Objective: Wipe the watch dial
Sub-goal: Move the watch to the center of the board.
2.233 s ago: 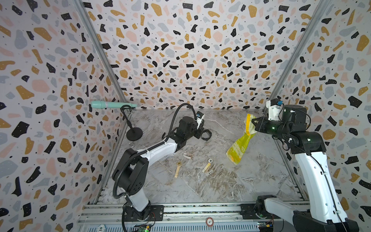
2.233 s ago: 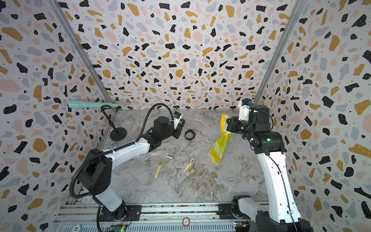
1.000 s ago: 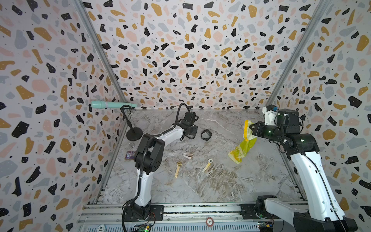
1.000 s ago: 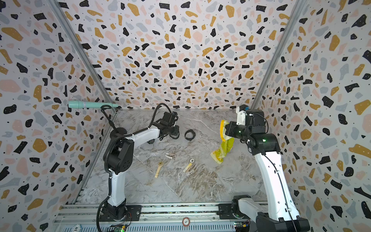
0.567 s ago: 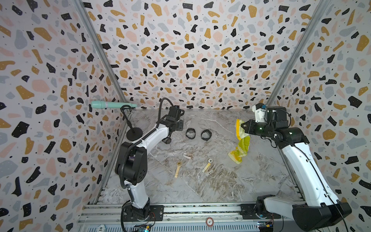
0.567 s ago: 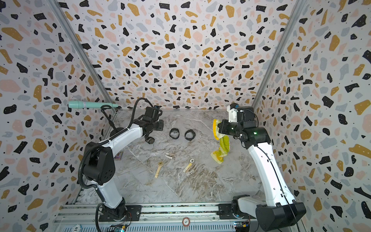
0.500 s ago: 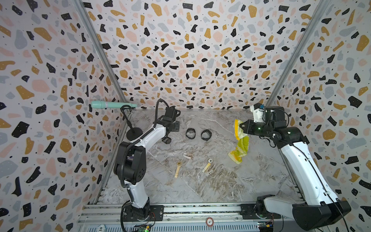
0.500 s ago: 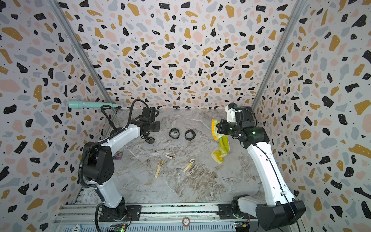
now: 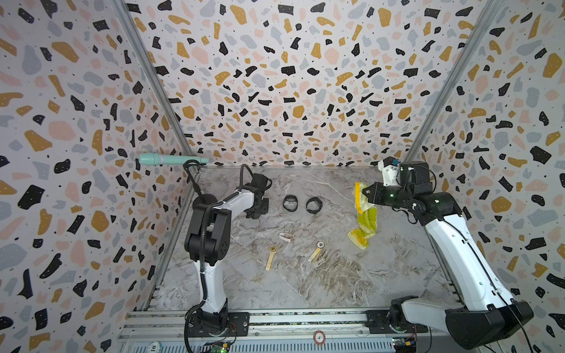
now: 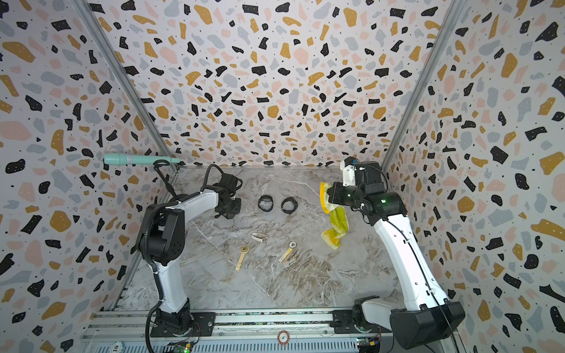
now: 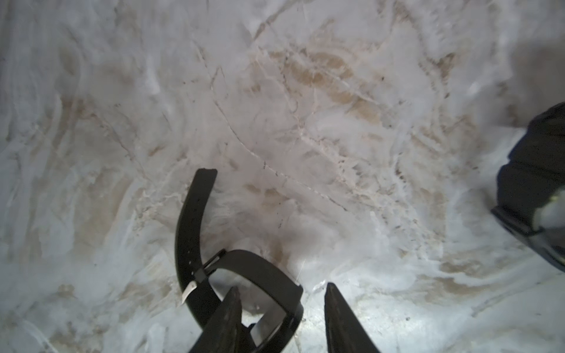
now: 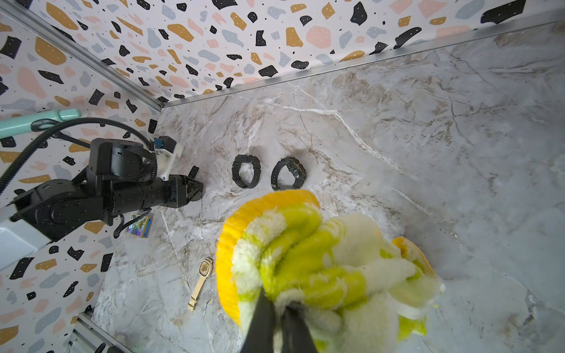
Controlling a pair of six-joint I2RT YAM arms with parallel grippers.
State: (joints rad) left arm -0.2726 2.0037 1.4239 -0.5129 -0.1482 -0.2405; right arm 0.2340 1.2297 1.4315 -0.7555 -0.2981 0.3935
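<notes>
**On the marble: cloth gripped, watch under parted jaws**

Across the grey veined marble tabletop [image 9: 305,290] we see both arms reaching toward the back wall. Our white right arm [image 9: 458,244] rises steeply, wrist level, and the right gripper [image 12: 276,301] is clamped on a yellow-and-white terry cloth [image 9: 365,220] that hangs down from it. Our white left arm [image 9: 235,198] reaches forward from a raised elbow, wrist bent downward. The left gripper [image 11: 282,287] stands partly parted over a black strap watch [image 11: 189,229] lying on the marble, one finger across its loop, the other clear of it. Its dial we cannot make out. Between the grippers sit one black buckled watch [image 9: 289,202] and a second black buckled watch [image 9: 314,205].
</notes>
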